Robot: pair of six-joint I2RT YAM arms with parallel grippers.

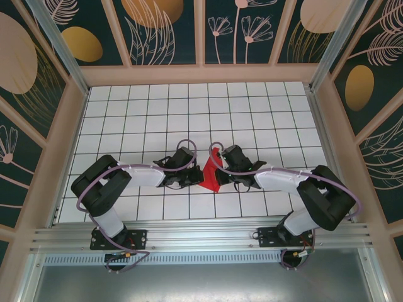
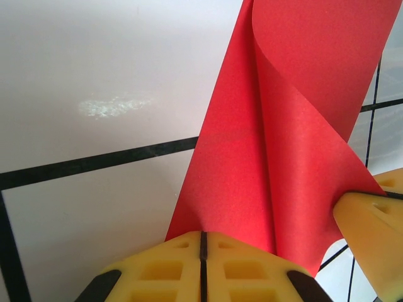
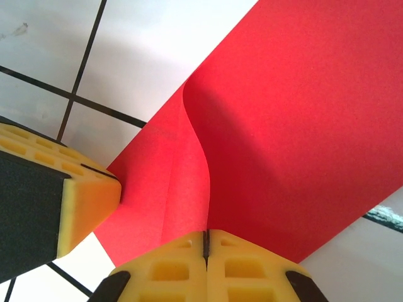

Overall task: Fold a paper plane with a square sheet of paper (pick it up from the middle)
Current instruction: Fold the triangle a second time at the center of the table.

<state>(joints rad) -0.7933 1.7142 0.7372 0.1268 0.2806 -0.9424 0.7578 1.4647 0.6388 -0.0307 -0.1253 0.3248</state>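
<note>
The left gripper [image 2: 203, 242] sits at the near edge, its two yellow fingers pressed together with the near edge of the red sheet of paper [image 2: 239, 176] pinched between them. The sheet rises away to the far right, with one layer curling over another along a soft, rounded fold. At the near right, the right gripper's yellow fingertip [image 2: 368, 223] touches the sheet's right edge. Beneath lies a white table [image 2: 94, 56] crossed by black grid lines [image 2: 94, 165], with a pale glare patch [image 2: 116, 104] on the left.
</note>
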